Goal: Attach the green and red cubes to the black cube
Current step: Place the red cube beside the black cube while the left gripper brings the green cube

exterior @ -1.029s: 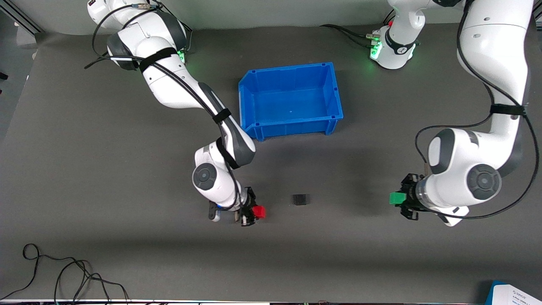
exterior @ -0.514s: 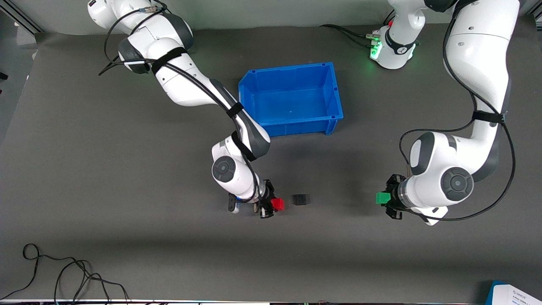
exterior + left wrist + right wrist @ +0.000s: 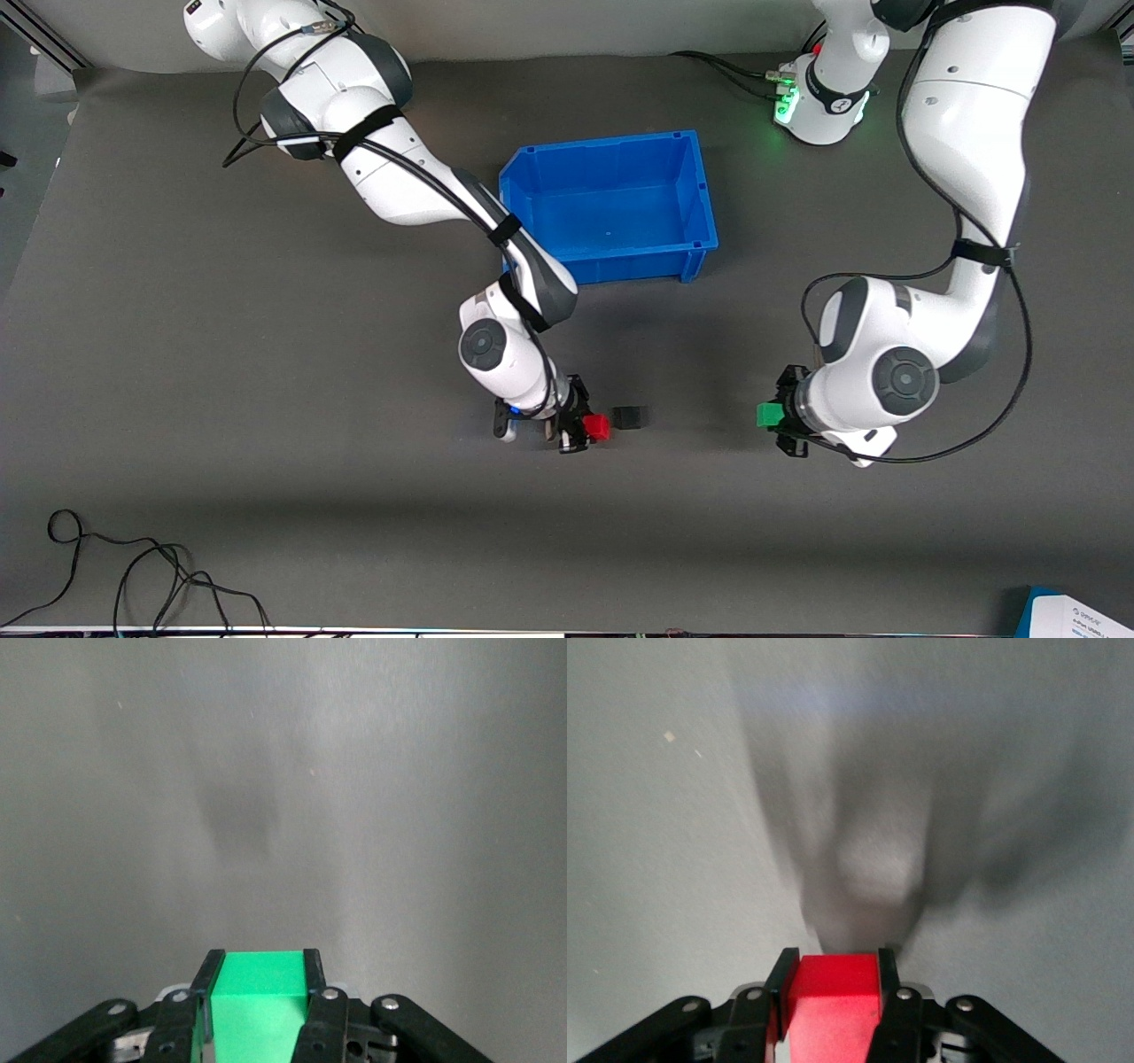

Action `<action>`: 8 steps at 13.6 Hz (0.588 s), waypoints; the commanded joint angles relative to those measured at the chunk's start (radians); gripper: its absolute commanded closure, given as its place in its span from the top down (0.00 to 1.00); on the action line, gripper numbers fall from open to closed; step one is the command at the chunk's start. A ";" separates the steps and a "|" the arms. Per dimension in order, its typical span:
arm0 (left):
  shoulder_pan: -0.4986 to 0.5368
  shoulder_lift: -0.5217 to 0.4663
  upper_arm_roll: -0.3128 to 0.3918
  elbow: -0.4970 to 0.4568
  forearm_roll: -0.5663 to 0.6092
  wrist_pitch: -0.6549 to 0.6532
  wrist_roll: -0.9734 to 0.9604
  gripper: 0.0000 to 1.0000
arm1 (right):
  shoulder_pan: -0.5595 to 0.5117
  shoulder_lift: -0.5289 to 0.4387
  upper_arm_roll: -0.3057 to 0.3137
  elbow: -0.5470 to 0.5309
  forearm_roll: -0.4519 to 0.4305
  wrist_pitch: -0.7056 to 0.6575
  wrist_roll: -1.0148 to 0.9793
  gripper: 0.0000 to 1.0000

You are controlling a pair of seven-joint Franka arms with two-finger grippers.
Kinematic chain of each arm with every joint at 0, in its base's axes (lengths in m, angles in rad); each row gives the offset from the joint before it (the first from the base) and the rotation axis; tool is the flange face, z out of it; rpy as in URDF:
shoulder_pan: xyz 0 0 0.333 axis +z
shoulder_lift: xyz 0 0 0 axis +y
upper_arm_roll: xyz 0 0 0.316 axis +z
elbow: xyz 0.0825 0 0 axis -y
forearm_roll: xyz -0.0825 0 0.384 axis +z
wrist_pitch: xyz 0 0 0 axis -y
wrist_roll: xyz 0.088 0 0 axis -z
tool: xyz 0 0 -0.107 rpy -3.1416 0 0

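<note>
Grey matting covers the tabletop, and the black cube is seen resting on it, nearer to the front camera than the blue bin. Both coloured cubes are already picked up, so the fetching part is judged done. The red cube is clamped between the fingers of the right hand and is held just beside the black cube, on the side toward the right arm's end of the tabletop; whether the two faces touch cannot be told. The green cube is gripped by the left hand and is held well apart from the black cube, toward the left arm's end. In the wrist views each cube is shown pinched squarely between narrow fingers. Neither join is seen made; pressing red home and bringing green across are judged to be left. A cable is coiled near the front edge and a printed sheet lies at one corner. Nothing is seen between either cube and the black one.
</note>
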 commanded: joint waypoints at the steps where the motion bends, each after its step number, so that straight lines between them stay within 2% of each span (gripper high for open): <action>1: -0.035 0.024 0.010 0.012 -0.007 0.042 -0.057 0.00 | 0.005 0.030 0.004 0.052 -0.009 0.013 0.040 0.00; 8: -0.069 0.069 0.010 0.012 0.009 0.137 -0.100 0.00 | 0.005 0.055 0.010 0.054 -0.009 0.030 0.040 0.00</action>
